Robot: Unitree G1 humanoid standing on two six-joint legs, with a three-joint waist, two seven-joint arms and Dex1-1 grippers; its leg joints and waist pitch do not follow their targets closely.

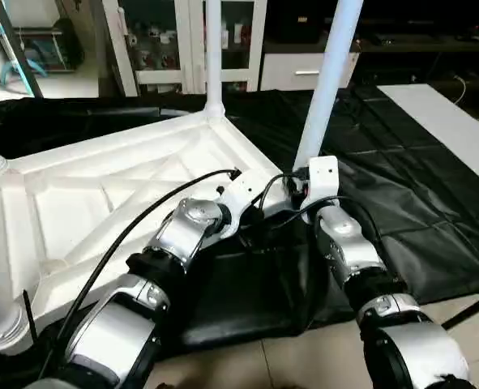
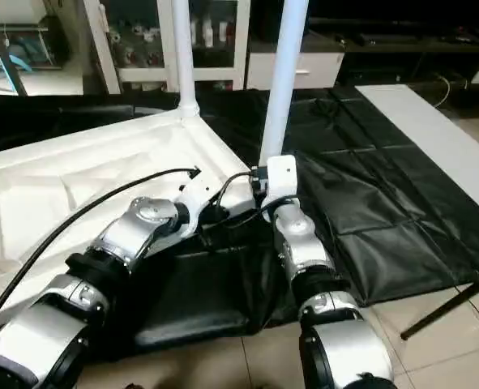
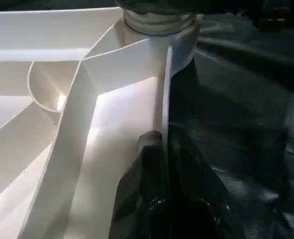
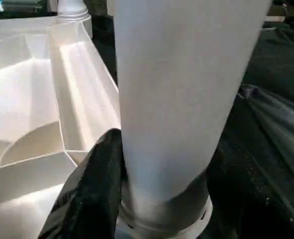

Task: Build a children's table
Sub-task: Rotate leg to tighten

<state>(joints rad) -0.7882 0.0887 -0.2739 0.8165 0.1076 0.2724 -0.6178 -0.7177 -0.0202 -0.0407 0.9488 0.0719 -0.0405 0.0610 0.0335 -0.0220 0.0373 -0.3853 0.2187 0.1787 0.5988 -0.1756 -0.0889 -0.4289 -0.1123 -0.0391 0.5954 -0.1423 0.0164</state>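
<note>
From the head, the white plastic X-ribbed tabletop is lying upside down at nine o'clock on the black cloth, while wrist-close, the left gripper is pinching its rim and the right gripper is clasping the white tapered tube leg, probably seating it; releasing it seems next.

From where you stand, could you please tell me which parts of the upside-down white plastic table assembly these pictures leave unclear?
- Near-right socket joint: in the eye views the right gripper and its white wrist block cover where the tapered white tube leg meets the white ribbed tabletop.
- Leg ends: every upright leg is cut off by the picture's top or left edge.
- Left gripper: its black fingers pinch the tabletop's rim; how far in is hidden.
- Near-left corner: cut off by the frame edge.
</note>
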